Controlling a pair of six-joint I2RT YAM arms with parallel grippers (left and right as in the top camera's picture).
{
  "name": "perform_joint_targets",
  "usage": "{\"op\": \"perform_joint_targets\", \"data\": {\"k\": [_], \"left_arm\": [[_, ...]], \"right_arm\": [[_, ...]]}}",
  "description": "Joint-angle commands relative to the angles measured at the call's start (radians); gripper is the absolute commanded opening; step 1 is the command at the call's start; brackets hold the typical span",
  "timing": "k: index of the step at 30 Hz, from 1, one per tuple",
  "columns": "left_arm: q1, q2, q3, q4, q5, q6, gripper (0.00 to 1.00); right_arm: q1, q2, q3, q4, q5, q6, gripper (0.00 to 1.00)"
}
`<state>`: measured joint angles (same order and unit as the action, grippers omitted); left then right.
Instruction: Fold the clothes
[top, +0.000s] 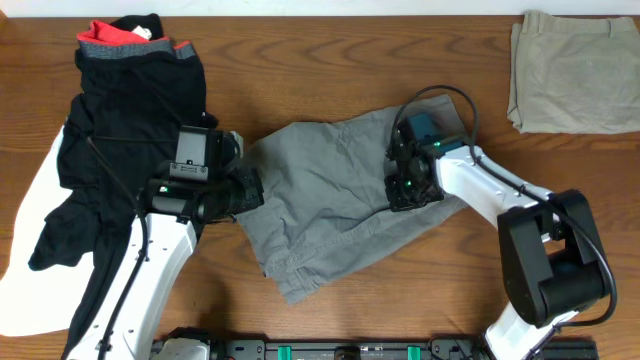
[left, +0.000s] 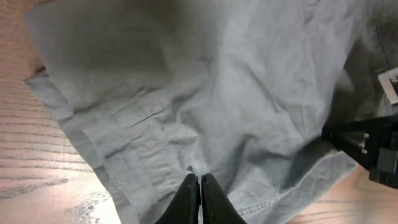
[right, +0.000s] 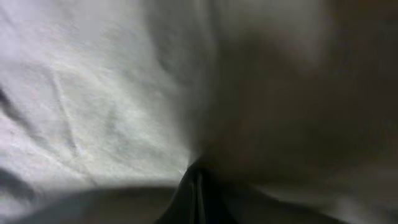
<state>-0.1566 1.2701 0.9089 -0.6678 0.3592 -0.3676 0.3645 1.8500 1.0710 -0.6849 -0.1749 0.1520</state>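
Grey shorts (top: 320, 200) lie crumpled in the middle of the wooden table. My left gripper (top: 250, 190) is at their left edge. In the left wrist view its fingers (left: 200, 179) are shut together with nothing held, above the grey fabric (left: 217, 93). My right gripper (top: 403, 192) is on the right part of the shorts. In the right wrist view its fingers (right: 196, 177) are shut and pressed into the grey fabric (right: 93, 93), which fills the view.
A pile of black clothes (top: 110, 150) with a red and grey waistband (top: 125, 42) lies at the left, over a white cloth (top: 25, 250). A folded khaki garment (top: 575, 75) sits at the back right. My right arm shows in the left wrist view (left: 373, 149).
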Motion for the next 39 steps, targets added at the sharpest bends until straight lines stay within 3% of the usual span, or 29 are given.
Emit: {"op": "perform_joint_targets", "data": {"k": [1,12,19,30,39], "left_arm": [[0.007,0.01,0.019,0.008,-0.01,-0.008,0.06],[0.007,0.011,0.018,0.053,-0.013,-0.008,0.07],[0.007,0.048,0.018,0.06,-0.013,-0.008,0.07],[0.007,0.232,0.015,0.016,0.017,-0.008,0.06],[0.007,0.408,0.011,0.192,0.023,-0.015,0.06]], "right_arm": [[0.025,0.018,-0.045,0.034,0.055,0.016,0.01],[0.014,0.196,-0.037,0.309,0.105,0.098,0.01],[-0.019,0.288,0.059,0.449,0.169,0.138,0.01],[-0.077,0.308,0.262,0.38,0.208,0.146,0.01],[-0.076,0.308,0.364,0.276,0.186,0.12,0.01]]}}
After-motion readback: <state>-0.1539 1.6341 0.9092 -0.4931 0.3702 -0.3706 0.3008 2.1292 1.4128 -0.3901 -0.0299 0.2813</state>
